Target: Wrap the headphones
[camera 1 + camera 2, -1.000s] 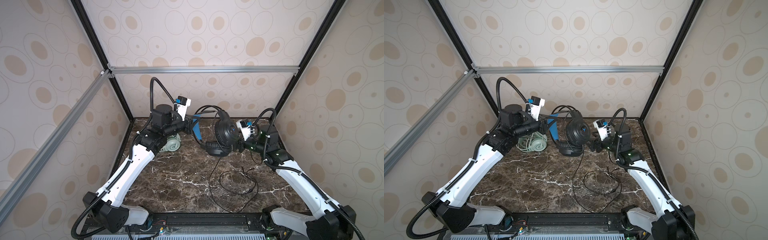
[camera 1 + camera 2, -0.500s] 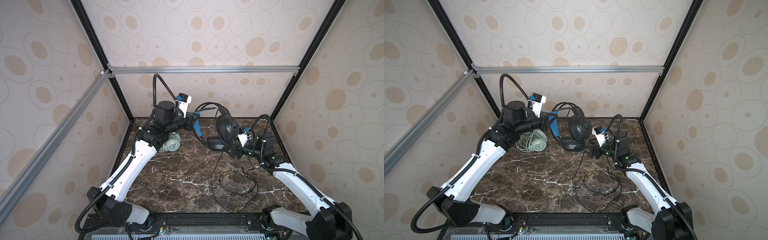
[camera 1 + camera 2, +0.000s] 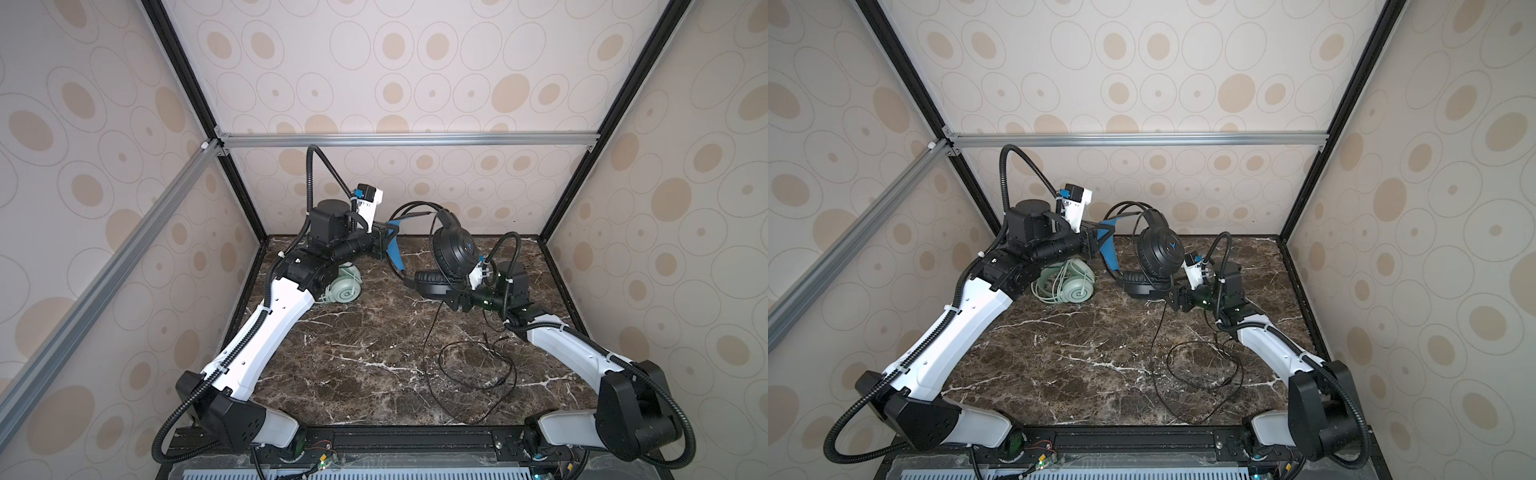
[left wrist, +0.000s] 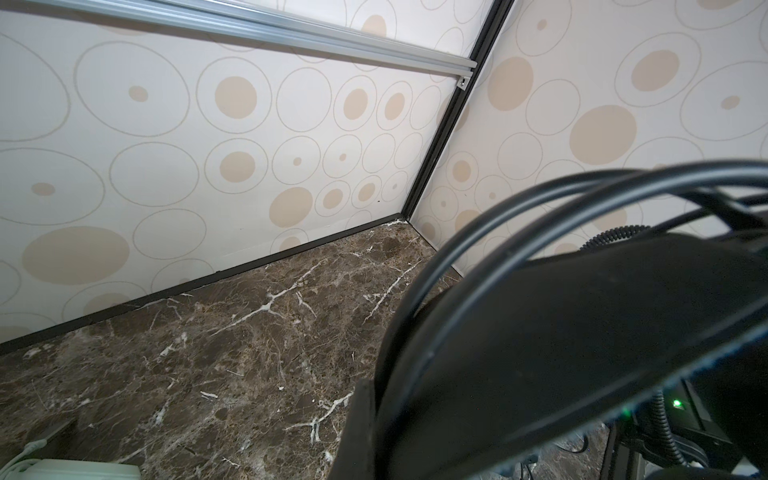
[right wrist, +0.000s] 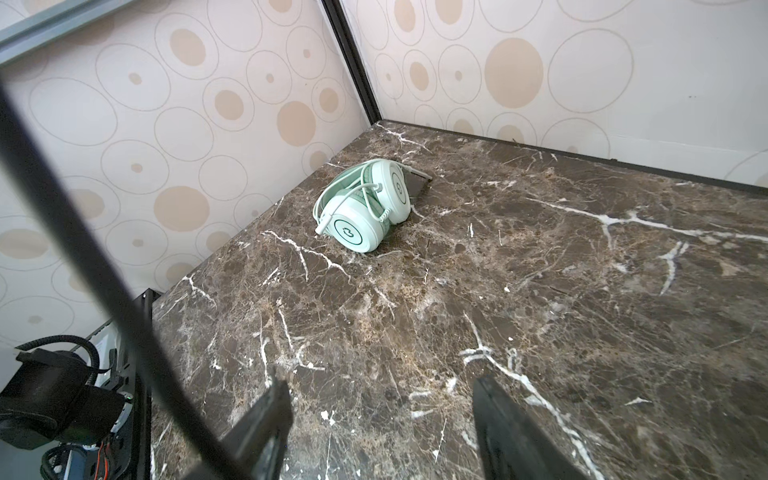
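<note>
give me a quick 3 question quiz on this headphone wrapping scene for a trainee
1. True or false: the mint-green headphones lie on the marble table with their own cable wound round them.
2. The left gripper is shut on: A) the headband of the black headphones; B) the mint-green headphones; C) nothing.
3. In a few words: where does most of the black cable lie?

Key: 1 true; 2 A; 3 in loose loops on the marble table, not wrapped.
</note>
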